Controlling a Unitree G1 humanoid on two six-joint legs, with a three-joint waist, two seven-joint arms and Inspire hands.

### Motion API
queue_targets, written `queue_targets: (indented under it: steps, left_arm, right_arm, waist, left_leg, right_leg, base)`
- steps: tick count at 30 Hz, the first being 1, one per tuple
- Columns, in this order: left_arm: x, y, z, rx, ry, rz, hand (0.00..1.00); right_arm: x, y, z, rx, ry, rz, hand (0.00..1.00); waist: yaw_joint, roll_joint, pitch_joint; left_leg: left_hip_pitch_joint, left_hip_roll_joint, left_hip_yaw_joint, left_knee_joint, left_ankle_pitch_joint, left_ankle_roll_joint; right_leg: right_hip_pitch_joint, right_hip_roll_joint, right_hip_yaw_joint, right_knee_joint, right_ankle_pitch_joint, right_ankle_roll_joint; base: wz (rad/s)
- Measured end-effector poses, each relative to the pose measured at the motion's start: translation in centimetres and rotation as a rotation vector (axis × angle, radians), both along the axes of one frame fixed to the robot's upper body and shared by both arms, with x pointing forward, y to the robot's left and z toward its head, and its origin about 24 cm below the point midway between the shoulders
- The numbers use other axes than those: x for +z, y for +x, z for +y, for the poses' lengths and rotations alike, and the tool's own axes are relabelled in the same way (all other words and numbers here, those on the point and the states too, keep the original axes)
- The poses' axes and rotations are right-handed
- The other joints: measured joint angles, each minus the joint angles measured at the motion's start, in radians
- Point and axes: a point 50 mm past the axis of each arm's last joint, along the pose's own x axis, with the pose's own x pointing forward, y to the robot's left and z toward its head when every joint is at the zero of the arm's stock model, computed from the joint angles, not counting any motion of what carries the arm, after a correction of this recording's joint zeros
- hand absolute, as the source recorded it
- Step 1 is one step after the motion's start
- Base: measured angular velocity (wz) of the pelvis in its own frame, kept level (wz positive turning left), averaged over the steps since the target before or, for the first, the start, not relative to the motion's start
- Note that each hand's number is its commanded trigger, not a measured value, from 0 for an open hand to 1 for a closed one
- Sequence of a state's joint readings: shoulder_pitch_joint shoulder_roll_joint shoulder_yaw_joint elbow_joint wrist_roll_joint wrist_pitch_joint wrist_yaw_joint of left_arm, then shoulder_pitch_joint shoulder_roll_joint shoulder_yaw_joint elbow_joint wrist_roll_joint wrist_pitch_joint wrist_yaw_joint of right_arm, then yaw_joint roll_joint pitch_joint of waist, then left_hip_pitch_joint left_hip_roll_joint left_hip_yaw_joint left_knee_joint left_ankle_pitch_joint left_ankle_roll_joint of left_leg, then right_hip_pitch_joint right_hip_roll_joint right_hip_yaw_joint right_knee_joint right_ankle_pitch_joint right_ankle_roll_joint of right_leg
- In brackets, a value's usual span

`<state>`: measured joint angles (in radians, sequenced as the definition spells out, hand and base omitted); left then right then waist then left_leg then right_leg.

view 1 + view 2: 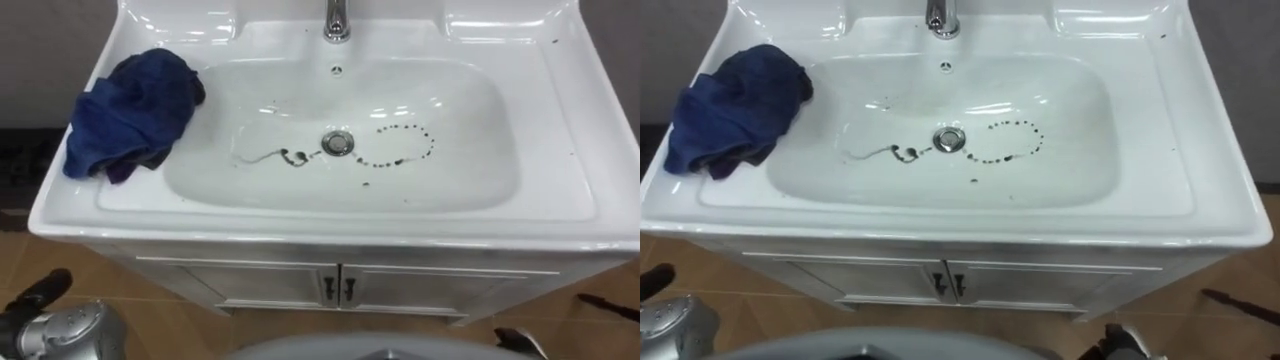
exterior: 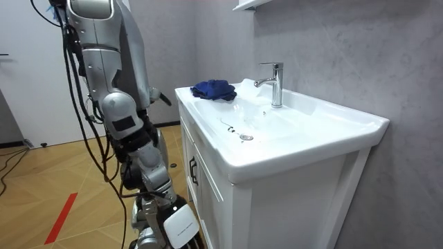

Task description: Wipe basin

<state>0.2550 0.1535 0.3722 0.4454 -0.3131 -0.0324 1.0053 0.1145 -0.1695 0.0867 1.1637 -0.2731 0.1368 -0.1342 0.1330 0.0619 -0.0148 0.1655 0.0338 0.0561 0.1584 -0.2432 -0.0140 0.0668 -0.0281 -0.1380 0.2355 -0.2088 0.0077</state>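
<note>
The white basin (image 1: 470,185) lies just before me, set in a white vanity. Dark marks stain its bowl: a squiggle (image 1: 268,156) to the left of the drain (image 1: 338,143) and a dotted loop (image 1: 405,145) to its right. On the rim at the back left lies a crumpled dark blue cloth (image 1: 130,112), apart from both hands. My left hand (image 1: 40,292) is low at the lower left, below the rim, with a straight dark finger and nothing in it. My right hand (image 1: 606,306) is low at the lower right.
A chrome tap (image 1: 337,20) stands at the middle of the back rim. Under the basin are two cabinet doors with dark handles (image 1: 337,289). I stand on a wooden floor (image 2: 48,173) at the vanity's front, and a grey wall (image 2: 332,41) is behind it.
</note>
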Motion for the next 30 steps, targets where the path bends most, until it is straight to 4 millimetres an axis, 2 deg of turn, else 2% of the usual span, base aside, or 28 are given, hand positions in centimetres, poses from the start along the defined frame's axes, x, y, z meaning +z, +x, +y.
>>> queue_targets:
  steps: [2,5,9,11,13,16,18,23,27,30]
  left_arm:
    - [0.5,-0.1,0.4,0.026,0.026,-0.027,0.0]
    - [1.7,-0.4,1.2,0.072,0.083,-0.082,0.0]
    - [4.0,0.5,1.9,0.053,0.181,-0.182,0.0]
    - [5.3,1.1,2.1,0.031,0.235,-0.226,0.0]
    - [7.8,2.1,2.4,-0.001,0.339,-0.304,0.0]
    - [10.5,3.1,2.6,-0.069,0.461,-0.364,0.0]
    - [11.5,3.5,2.7,-0.1,0.497,-0.388,0.0]
    - [13.9,4.5,2.0,-0.162,0.563,-0.479,0.0]
    - [15.8,5.4,1.3,-0.217,0.624,-0.546,0.0]
    - [16.4,5.6,0.9,-0.26,0.657,-0.552,0.0]
  right_arm:
    - [0.0,-0.3,0.0,0.002,0.0,-0.001,0.0]
    - [0.0,-0.4,-0.1,0.006,0.001,-0.016,0.0]
    - [0.1,-0.6,-0.3,0.008,0.014,-0.023,0.0]
    - [0.0,-0.7,-0.3,0.002,0.024,-0.023,0.0]
    - [0.0,-1.0,-0.3,-0.011,0.03,-0.025,0.0]
    - [0.0,-1.6,-0.4,-0.017,0.028,-0.012,0.0]
    - [0.1,-1.8,-0.7,-0.017,0.023,-0.003,0.0]
    - [0.0,-2.5,-0.9,-0.034,0.022,0.021,0.0]
    - [0.0,-2.6,-0.9,-0.072,0.048,0.022,0.0]
    - [0.0,-2.6,-0.9,-0.087,0.06,0.025,0.0]
  waist:
    - [0.012,0.001,0.0013]
    - [0.013,0.002,0.002]
    - [0.013,0.007,0.0027]
    - [0.003,0.005,0.0034]
    - [0.001,0.003,0.0036]
    - [-0.013,0.005,0.0051]
    - [-0.02,0.008,0.0074]
    - [-0.031,0.021,0.01]
    - [-0.033,0.02,0.0124]
    - [-0.041,0.017,0.0129]
  left_leg:
    - [-0.001,-0.001,-0.005,0.005,0.0,0.0]
    - [-0.004,-0.004,-0.014,0.009,0.0,0.0]
    - [0.002,-0.008,-0.02,0.01,0.001,0.002]
    - [0.0,-0.009,-0.027,0.012,0.001,0.003]
    - [-0.001,-0.01,-0.03,0.01,0.002,0.003]
    - [0.0,-0.009,-0.032,0.009,0.002,0.003]
    - [-0.001,-0.009,-0.031,0.009,0.002,0.003]
    - [-0.004,-0.009,-0.029,0.008,0.002,0.003]
    - [-0.003,-0.01,-0.024,0.008,0.002,0.003]
    - [0.001,-0.009,-0.015,0.008,0.002,0.003]
  right_leg:
    - [0.001,-0.003,-0.004,0.002,-0.003,0.0]
    - [0.001,-0.006,-0.012,0.002,-0.004,0.001]
    - [0.005,-0.008,-0.006,0.006,-0.007,0.004]
    - [0.006,-0.009,-0.01,0.007,-0.007,0.004]
    - [0.004,-0.009,-0.01,0.009,-0.006,0.004]
    - [0.007,-0.009,-0.013,0.009,-0.006,0.004]
    - [0.007,-0.009,-0.014,0.007,-0.006,0.004]
    - [0.003,-0.008,-0.013,0.002,-0.006,0.004]
    - [0.002,-0.007,-0.004,-0.002,-0.007,0.005]
    - [0.002,-0.007,0.003,-0.002,-0.007,0.005]
  base:
    - [0.03]
    - [0.09]
    - [0.03]
    - [0.02]
    - [0.0]
    - [0.02]
    - [0.0]
    - [0.0]
    - [-0.04]
    - [-0.08]
